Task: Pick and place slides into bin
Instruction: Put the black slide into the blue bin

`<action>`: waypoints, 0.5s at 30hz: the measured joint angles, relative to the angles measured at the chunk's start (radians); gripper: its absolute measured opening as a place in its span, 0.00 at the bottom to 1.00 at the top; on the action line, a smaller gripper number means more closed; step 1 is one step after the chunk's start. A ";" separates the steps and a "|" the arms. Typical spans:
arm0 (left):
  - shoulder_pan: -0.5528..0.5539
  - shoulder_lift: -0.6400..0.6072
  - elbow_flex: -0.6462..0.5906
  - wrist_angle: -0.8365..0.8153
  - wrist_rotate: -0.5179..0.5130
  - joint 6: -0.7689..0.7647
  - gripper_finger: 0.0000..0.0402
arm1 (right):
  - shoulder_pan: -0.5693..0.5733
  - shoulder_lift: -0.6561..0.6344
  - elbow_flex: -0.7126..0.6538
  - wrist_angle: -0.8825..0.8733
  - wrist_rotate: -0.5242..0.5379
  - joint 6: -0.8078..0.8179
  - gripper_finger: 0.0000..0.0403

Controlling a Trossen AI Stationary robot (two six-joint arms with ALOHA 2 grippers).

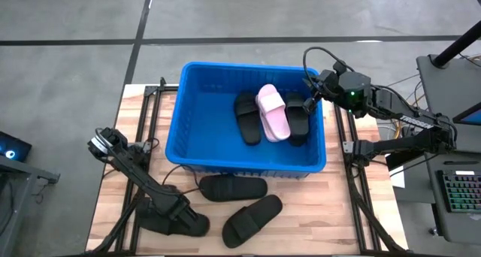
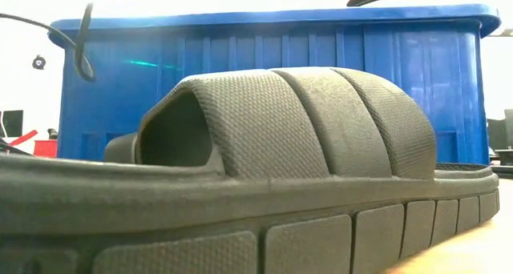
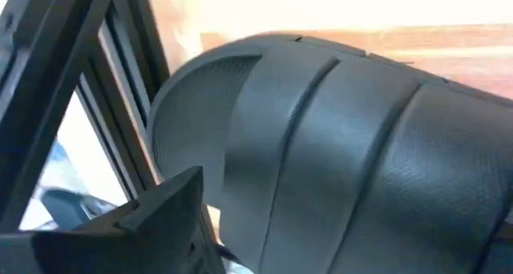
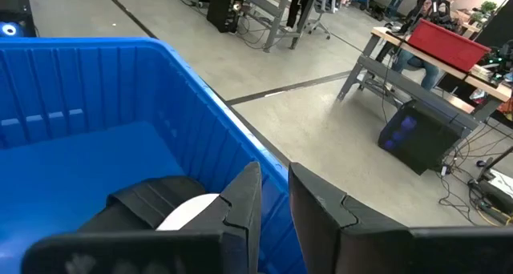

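On the wooden table (image 1: 113, 167), the big bright blue ribbed plastic bin (image 1: 197, 155) already holds four slides; two matte black foam slides (image 1: 232, 188) lie just in front of it. Left gripper (image 1: 192, 225), jaws apart, probably straddles one strap (image 3: 337, 146), so seat deep before squeezing. Right gripper (image 1: 312, 92) hovers at the bin's rim, fingers nearly together, holding nothing.

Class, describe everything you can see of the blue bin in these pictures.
The blue bin is a large, bright blue rectangular crate that looks like plastic, with ribbed walls and a rounded rim. It stands upright and open-topped at the far side of the wooden table. Inside lie two black slides and two pink slides, one partly on the other. Two more black slides lie on the table in front of it. The right gripper hovers at its right far corner.
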 joint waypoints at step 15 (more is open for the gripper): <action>-0.003 0.000 -0.027 0.017 -0.075 0.168 0.13 | 0.000 0.000 0.000 0.004 0.000 0.096 0.14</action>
